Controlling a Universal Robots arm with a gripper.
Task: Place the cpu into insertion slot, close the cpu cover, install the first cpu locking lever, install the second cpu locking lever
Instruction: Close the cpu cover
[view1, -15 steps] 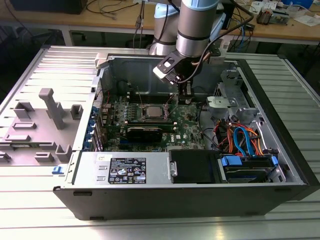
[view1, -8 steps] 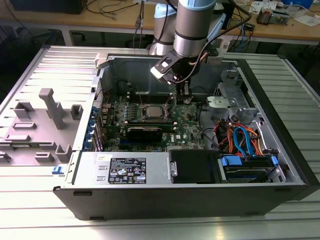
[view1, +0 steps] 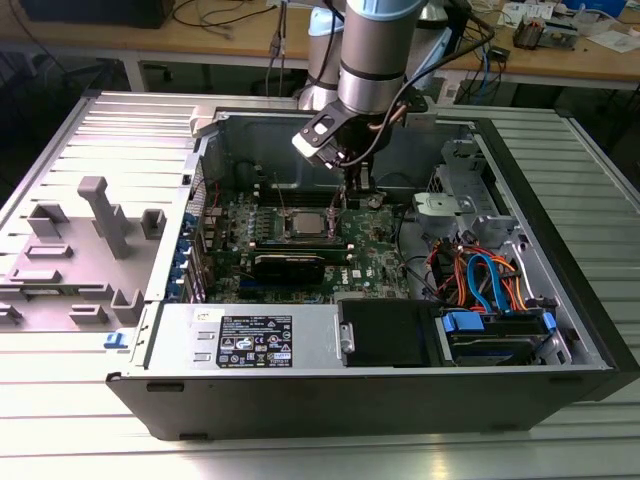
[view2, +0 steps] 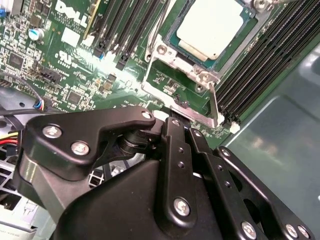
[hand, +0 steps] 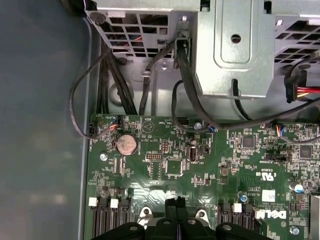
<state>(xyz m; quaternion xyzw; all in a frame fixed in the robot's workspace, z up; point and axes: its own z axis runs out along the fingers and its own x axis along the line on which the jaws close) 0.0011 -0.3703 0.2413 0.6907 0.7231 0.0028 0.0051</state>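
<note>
Two joined fingers (view2: 172, 145) just beside cpu cover (view2: 152, 70); cpu (view2: 212, 27) seated beyond.

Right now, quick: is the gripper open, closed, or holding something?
gripper: shut, its tips just beside the free edge of the raised cpu cover.

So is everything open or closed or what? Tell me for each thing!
cpu: lying flat in the insertion slot, top uncovered.
cpu cover: open, tilted up off the slot.
end effector: shut, tips at the cover's free edge; whether it grips the cover is unclear.
computer case: open, insides showing.
</note>
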